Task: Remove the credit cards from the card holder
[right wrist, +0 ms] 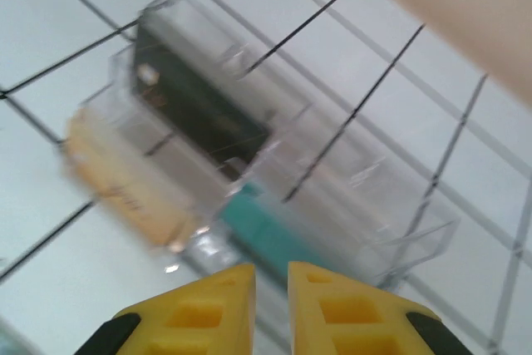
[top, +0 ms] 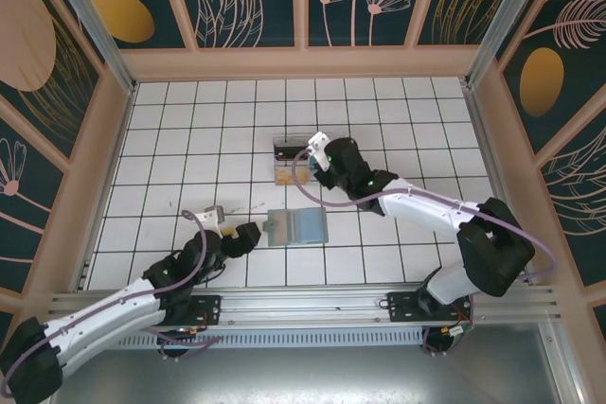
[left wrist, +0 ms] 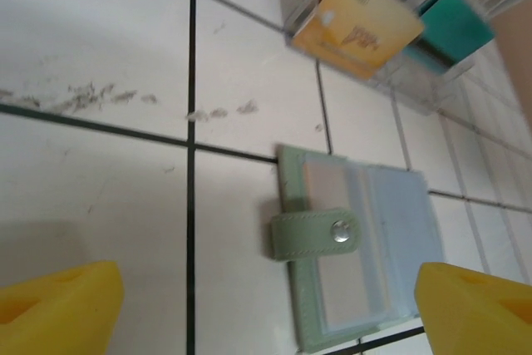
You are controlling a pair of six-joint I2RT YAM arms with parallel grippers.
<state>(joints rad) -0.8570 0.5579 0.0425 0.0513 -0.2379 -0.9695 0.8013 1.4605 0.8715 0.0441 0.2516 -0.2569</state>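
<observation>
Between the two arms, on the white tiles (top: 189, 139): card holder (top: 296, 227), lying open and flat, strap with a round snap folded over one side. Hard to tell if any card sits in its pockets. Just beside it, left gripper (top: 248, 232), yellow fingers (left wrist: 58, 305) spread wide, holding nothing, cut off by the picture's edge. Farther back, right gripper (right wrist: 272, 297) above the clear tray (right wrist: 349, 172), fingers close together, thin gap, nothing in it. Inside the tray, credit cards (left wrist: 357, 31): orange, teal, dark, all blurry.
</observation>
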